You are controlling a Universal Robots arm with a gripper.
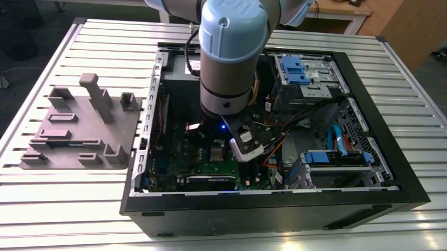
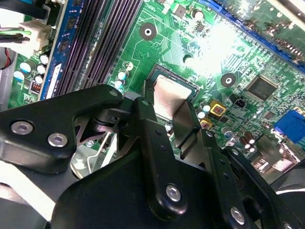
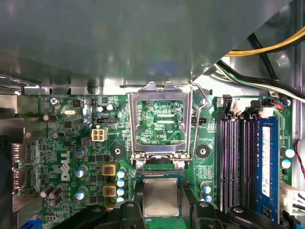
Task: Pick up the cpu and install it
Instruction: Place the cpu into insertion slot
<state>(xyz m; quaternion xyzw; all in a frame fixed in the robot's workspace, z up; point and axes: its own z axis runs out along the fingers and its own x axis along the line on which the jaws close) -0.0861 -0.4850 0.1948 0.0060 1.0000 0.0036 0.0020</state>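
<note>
arm: grey with pale blue caps. It enters from the top of the exterior view and points steeply down into the open computer case, with its wrist low over the motherboard.
claw: black, part open over the cpu. In the second wrist view its tips show by two opposite edges of the chip.
bench: slatted pale metal. It carries the case, which lies on its side with the open face up.
holder block: a grey moulded block with posts and pockets. It sits on the bench at the exterior view's left, just beside the case.
room: a dark floor lies beyond the bench at the exterior view's left. Wooden furniture stands at its upper right.
case interior: the green motherboard covers the bottom. Blue drive latches sit toward the exterior view's right, and bundled cables run between them and the board.
cpu place: the silvery square lies flat and level within the dark socket, directly between the claw's tips.
load frame: metal, swung up off the socket, with bare board showing through its window. Its wire lever is raised beside it.
memory slots: dark and parallel, near the socket but apart from the claw.
</note>
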